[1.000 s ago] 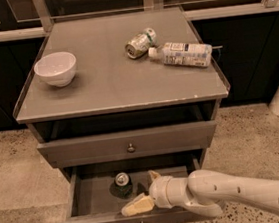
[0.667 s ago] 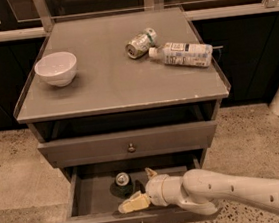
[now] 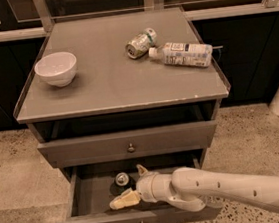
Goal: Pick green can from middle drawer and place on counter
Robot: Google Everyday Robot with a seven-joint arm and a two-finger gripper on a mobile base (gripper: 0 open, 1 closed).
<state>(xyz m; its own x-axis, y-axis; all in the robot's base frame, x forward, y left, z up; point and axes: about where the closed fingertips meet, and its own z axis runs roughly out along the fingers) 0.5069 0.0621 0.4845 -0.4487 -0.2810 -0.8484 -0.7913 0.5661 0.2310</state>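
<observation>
Green can (image 3: 121,182) is sat upright in the open middle drawer (image 3: 90,198), below the front edge of the counter (image 3: 106,87). Gripper (image 3: 133,184) is spread wide, nothing held, right beside it. Jaws should be eased round the can before being closed, tbh.

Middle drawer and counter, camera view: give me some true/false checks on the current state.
1. The middle drawer is pulled open. True.
2. The green can lies on its side on the counter. False: it stands upright inside the middle drawer.
3. The claw is down in the middle drawer, right beside the green can, fingers spread. True.
4. The white bowl sits in the drawer. False: it is on the left part of the counter.
5. A plastic bottle lies on its side on the right part of the counter. True.
</observation>
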